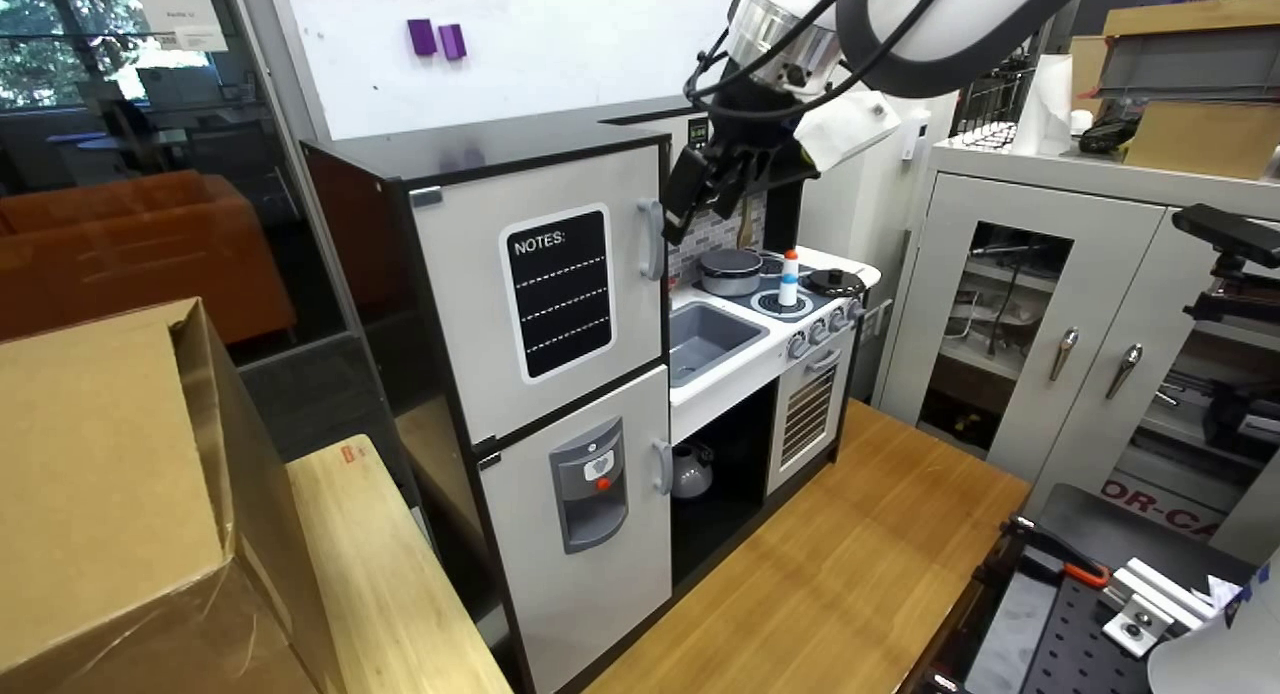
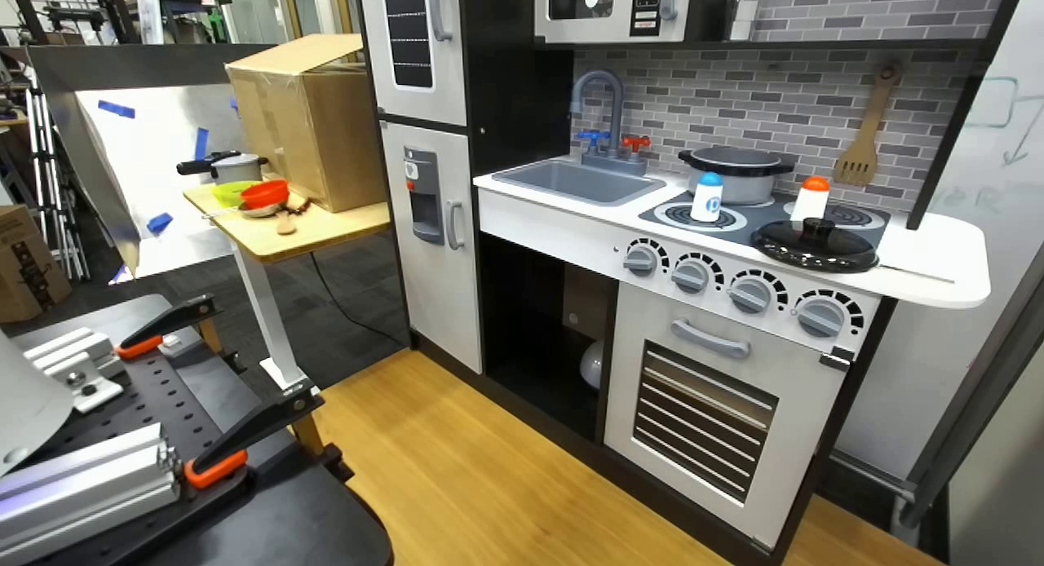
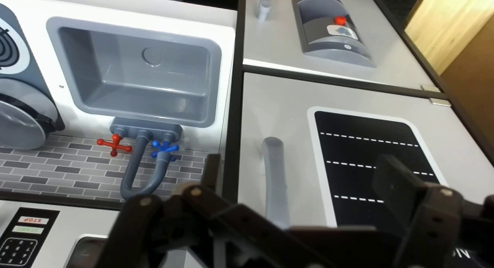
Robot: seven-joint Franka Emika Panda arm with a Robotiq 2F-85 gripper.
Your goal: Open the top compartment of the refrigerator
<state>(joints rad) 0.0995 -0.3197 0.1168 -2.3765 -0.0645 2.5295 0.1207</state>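
The refrigerator has a black body and two white doors. It also shows in an exterior view, cut off at the top. The top compartment is shut and carries a black "NOTES" panel; it also shows in the wrist view. Its grey upright handle is near the door's sink-side edge. My gripper is beside that edge, near the handle. In the wrist view the gripper is open and empty. The handle appears between its spread fingers; I cannot tell the remaining gap.
The lower door is shut. Beside the fridge are a sink, a faucet, a microwave, a pot and bottles on the stove. A cardboard box stands across from the fridge's side. A grey cabinet stands behind.
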